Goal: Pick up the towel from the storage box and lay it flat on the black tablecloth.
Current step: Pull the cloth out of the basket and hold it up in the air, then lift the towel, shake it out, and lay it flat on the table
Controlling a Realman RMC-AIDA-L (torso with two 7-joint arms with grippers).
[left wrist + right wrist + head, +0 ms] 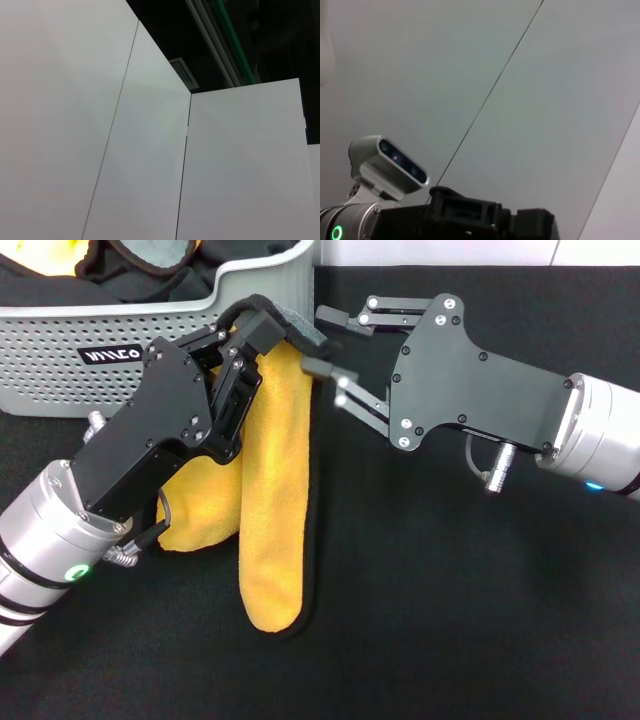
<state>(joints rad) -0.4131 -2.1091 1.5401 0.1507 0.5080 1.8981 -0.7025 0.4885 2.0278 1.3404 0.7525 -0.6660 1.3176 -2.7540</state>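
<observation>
- Clearly, the left gripper (262, 332) is clenched on the yellow towel's (272, 490) upper edge; it hangs down onto the black tablecloth (450, 600).
- Right gripper (328, 342), jaws spread, sits just beside that edge.
- Storage box (60, 335) behind; its black label's white lettering is partly legible.

I count two yellow towels (270, 500), one storage box (150, 350) and one black tablecloth (470, 610). I have two grippers: my left gripper (262, 332) and my right gripper (332, 343).
</observation>
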